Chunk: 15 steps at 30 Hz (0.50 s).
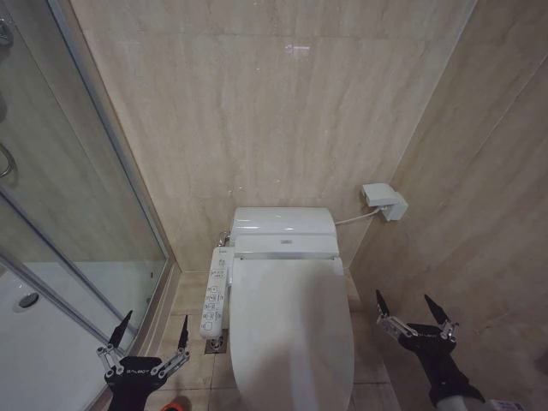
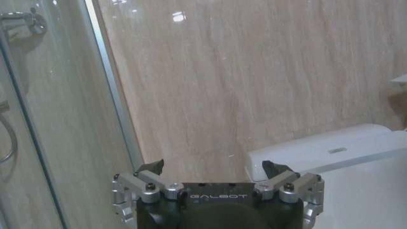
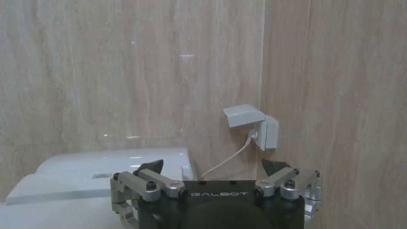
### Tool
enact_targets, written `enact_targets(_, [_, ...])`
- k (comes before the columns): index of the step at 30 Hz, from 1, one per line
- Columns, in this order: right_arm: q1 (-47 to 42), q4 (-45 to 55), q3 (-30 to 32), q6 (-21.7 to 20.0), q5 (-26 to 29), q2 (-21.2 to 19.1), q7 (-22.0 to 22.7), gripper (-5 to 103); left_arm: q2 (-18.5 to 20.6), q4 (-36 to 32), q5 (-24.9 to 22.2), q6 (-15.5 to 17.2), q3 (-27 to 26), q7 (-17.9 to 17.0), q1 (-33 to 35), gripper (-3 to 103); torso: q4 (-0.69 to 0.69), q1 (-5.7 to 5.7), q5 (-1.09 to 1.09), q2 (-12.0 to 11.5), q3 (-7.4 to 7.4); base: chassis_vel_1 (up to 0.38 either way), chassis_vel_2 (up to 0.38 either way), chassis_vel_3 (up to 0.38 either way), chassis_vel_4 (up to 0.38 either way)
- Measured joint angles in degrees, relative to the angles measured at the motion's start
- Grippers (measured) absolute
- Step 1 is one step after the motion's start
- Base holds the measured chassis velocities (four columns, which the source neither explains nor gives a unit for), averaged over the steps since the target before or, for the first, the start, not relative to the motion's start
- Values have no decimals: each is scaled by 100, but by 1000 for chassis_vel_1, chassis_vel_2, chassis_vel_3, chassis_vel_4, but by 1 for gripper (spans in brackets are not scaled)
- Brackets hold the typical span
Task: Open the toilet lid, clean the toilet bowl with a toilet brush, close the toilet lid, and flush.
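Observation:
The white toilet lid lies shut over the toilet bowl, which is hidden beneath it. The long white button panel runs along the lid's left side. My left gripper hangs open low at the left of the toilet, nothing between its fingers; its wrist view has the open left gripper facing the wall with the lid off to one side. My right gripper is open at the toilet's right, empty, and the right gripper faces the wall corner. The toilet brush is out of view.
A glass shower door with a metal frame stands at the left. The tank housing sits against the tiled wall. A white socket cover with a cord is on the right wall, close above my right gripper.

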Motion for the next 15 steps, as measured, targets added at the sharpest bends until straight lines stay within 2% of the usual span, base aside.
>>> enact_targets(15, [0,0,0,0,0,0,0,100,0,4,0,11,2,0,1,100,0,0,0,0,0,0,0,0,0])
